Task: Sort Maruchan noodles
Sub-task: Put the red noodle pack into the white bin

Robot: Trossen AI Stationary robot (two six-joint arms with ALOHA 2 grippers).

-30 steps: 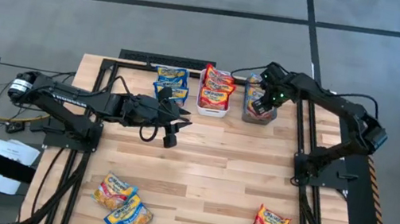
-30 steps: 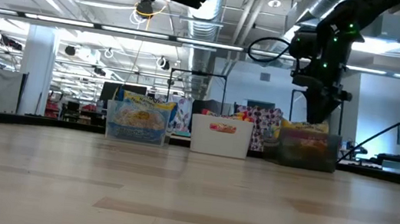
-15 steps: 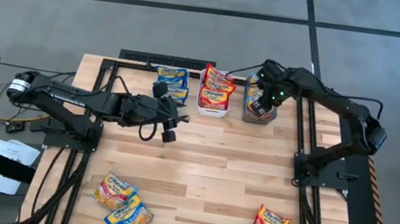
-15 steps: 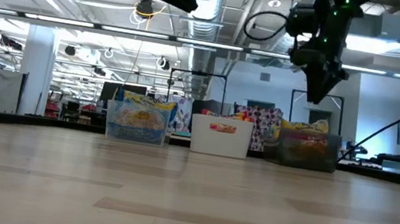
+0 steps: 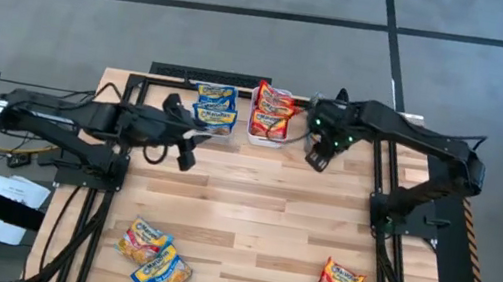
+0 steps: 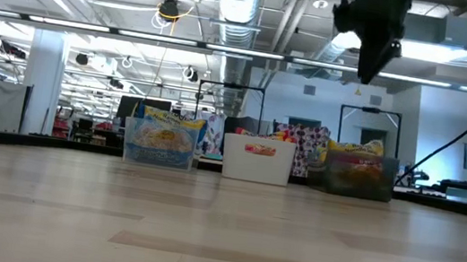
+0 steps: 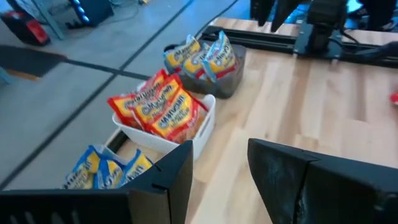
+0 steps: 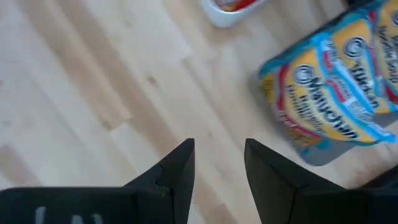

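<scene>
We see both hands spread, empty: left hand (image 5: pixel 185 159) over table (image 5: pixel 269 225) near blue noodles (image 5: pixel 215 113); right hand (image 5: pixel 317 159) beside white bin (image 5: pixel 265 140).

The left arm is reaching in from the left edge of the desk, held high and bent sharply at the elbow, its wrist pointing right. The left pincer (image 5: pixel 186 159) is hanging above the far-left part of the desk with its two dark fingers (image 7: pixel 163 180) standing apart and nothing between them (the gap shows plainly in its own wrist view). The right arm is rising from its base on the right side, bending at the elbow and stretching left along the far edge. The right pincer (image 5: pixel 316 158) is pointing down, well above the desk, its fingers (image 8: pixel 176 168) parted and holding nothing.
</scene>
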